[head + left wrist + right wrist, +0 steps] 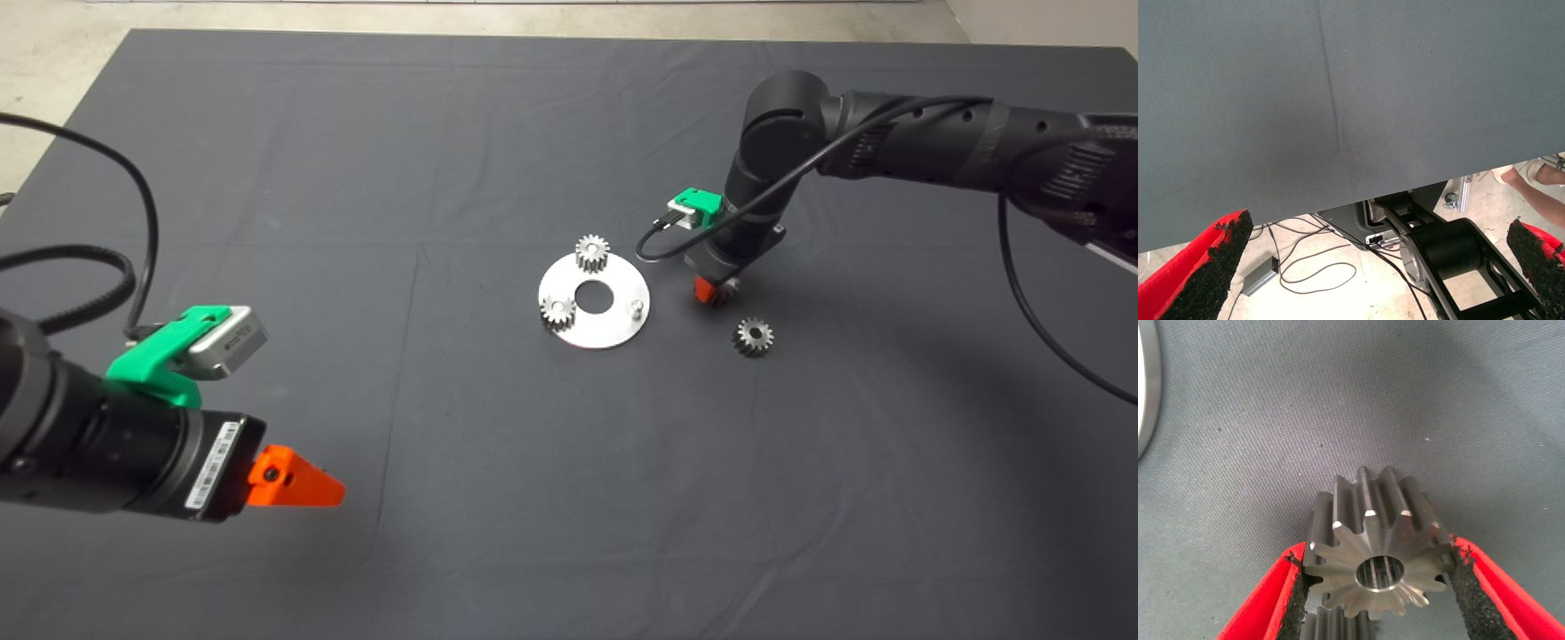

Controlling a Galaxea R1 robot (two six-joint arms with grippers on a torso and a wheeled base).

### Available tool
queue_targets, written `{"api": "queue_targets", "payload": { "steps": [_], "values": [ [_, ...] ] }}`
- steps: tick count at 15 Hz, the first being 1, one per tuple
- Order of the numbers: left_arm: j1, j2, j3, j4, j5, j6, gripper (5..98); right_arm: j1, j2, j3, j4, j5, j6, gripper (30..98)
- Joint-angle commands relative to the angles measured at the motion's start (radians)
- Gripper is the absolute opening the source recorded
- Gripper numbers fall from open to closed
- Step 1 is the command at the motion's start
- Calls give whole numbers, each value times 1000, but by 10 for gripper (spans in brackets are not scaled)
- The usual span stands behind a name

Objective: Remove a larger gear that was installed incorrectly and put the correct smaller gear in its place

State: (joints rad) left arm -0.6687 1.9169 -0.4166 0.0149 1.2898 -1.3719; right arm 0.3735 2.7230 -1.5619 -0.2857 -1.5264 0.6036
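Left gripper [298, 480]: nearest us, parked over the mat's [356, 178] lower left, fingers spread wide.
Right gripper [714, 292]: clamped on the big gear [1378, 550], just right of the disc [594, 300].
Small gear [753, 337]: we see it loose on the mat, nearby.

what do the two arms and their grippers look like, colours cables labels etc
Both arms are black and tubular. The left gripper has red wedge-shaped fingers, a white label strip on its black wrist, a green bracket holding a silver camera box, and looping black cables. The right gripper has the same green bracket, a black cable and black-padded red fingers.
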Motion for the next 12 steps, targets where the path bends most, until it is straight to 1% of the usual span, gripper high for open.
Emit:
{"api": "queue_targets", "payload": {
  "steps": [1, 3, 5, 6, 7, 8, 10, 11, 12],
  "values": [
    [-11, -3, 13, -12, 2, 4, 982, 30, -1, 4, -30, -75, 4, 530],
    [-12, -3, 13, -12, 2, 4, 982, 33, -1, 5, -30, -75, 5, 572],
    [-12, -3, 13, -10, 3, 4, 982, 39, 1, 40, -27, -89, 7, 582],
    [-11, -3, 13, -12, 3, 4, 982, 44, -5, 63, -19, -99, 7, 620],
    [-11, -3, 13, -12, 3, 4, 982, 56, -1, 68, -4, -109, 8, 629],
    [-11, -3, 13, -12, 3, 4, 982, 73, -1, 73, 36, -114, 8, 629],
    [-11, -5, 13, -12, 3, 4, 982, 99, -28, 80, 118, -123, 8, 675],
    [-12, -3, 13, -12, 3, 4, 982, 113, -36, 104, 140, -123, 8, 674],
    [-12, -3, 13, -12, 3, 4, 982, 114, -48, 134, 142, -124, 8, 674]
  ]
}}
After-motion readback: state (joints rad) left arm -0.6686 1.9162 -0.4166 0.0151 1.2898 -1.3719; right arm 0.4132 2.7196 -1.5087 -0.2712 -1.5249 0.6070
